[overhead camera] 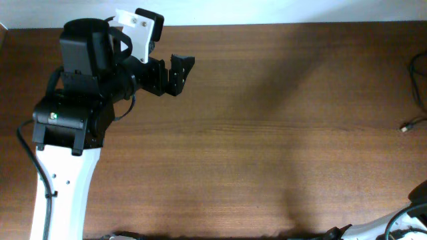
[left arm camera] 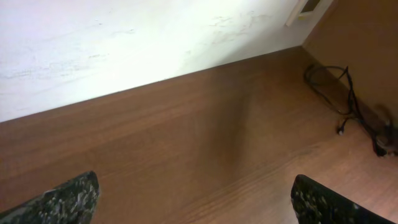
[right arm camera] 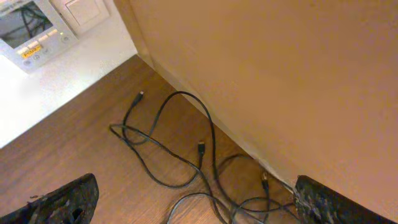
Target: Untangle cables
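Right now the cables (right arm camera: 180, 146) lie on the brown wooden desk (overhead camera: 267, 133) at its right edge, close against a tan side panel (right arm camera: 280, 74) that rises there. In the right wrist view they are thin black cords spread in loose, overlapping loops rather than a tight ball. One small plug end (right arm camera: 140, 95) lies toward the white wall (left arm camera: 93, 43), and the strands cross and bunch most thickly closest to the panel. From overhead, only a short stretch of cord and one plug tip show at the right border.

The left gripper (overhead camera: 175, 73) hangs over the far left part of the desk, well apart from the cables. It is released, fingers spread wide, grasping nothing. Its own camera looks across bare wood to the cords in the far right corner.

The right gripper (right arm camera: 198, 186) hovers above the cables, likewise released. Its two fingers sit wide apart at the lower corners of its view, touching no cord. Only a bit of that arm shows overhead, at the near right corner.

A control panel (right arm camera: 28, 31) with a small screen and a light switch (right arm camera: 87, 9) are mounted on the white wall beyond the desk. The tan side panel stands tight along the right of the cords, and the crossed strands lie right at its foot.
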Robot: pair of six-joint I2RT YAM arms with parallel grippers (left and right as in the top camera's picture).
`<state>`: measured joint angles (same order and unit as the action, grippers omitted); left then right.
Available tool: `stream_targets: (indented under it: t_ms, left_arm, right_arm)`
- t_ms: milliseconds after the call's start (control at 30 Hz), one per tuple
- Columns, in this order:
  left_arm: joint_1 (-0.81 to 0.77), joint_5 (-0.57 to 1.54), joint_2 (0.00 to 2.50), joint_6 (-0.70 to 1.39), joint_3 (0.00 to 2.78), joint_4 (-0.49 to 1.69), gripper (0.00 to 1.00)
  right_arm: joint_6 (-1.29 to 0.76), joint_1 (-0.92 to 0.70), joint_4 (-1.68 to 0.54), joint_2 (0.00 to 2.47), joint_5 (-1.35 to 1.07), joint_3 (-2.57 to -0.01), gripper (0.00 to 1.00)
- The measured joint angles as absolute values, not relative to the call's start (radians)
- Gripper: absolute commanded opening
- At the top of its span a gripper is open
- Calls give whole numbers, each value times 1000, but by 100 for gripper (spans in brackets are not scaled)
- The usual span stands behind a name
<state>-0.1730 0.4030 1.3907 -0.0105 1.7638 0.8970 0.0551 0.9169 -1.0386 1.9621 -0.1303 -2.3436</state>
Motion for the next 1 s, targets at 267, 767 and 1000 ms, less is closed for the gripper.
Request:
stream_targets:
  t_ms: [267,767,1000]
  left_arm:
    - [-173,345,1391,-8,1764,897,99]
    - [-121,328,1390,-11,1764,976,88]
    - [-121,328,1362,-11,1764,990,77]
  right_arm:
    - [49,744,-996,1961,-398,-2342,99]
    - [161,-220,-1180,1957,-202,-2339,99]
    - [164,-473,-1300,1835,-114,-2338,99]
